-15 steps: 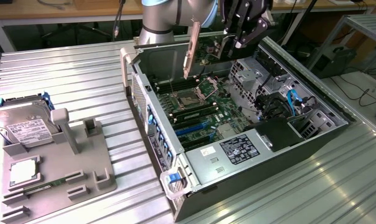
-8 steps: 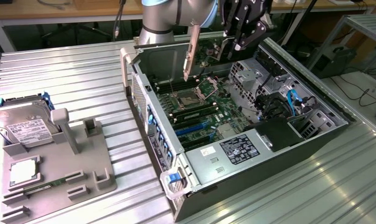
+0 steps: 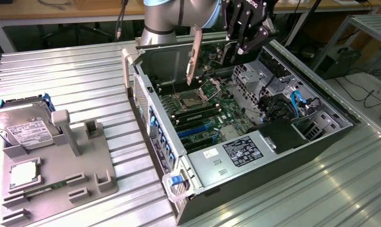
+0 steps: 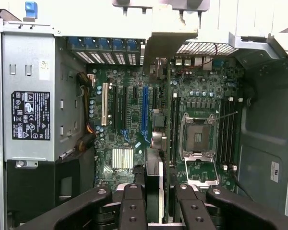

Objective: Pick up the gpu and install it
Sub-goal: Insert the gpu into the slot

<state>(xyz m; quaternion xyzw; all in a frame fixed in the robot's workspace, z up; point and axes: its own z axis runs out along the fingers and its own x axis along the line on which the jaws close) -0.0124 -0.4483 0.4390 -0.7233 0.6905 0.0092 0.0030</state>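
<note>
My gripper [image 3: 242, 46] hangs over the open computer case [image 3: 154, 142], shut on the gpu [image 3: 194, 59]. The card stands on edge, and its long silver bracket points down toward the motherboard [image 3: 206, 111] without touching it. In the wrist view the gpu [image 4: 156, 179] runs edge-on between my two black fingers [image 4: 132, 206], and its bracket end sits over the motherboard. The card's line lies just beside the blue expansion slot [image 4: 145, 108], between that slot and the CPU socket [image 4: 198, 139].
A power supply [image 3: 241, 151] fills the near end of the case, with cables and drive bays [image 3: 291, 101] beside it. At the exterior view's left, a grey fixture [image 3: 61, 165] holds a silver hard drive [image 3: 26, 127], a processor [image 3: 23, 172] and a memory stick [image 3: 42, 190].
</note>
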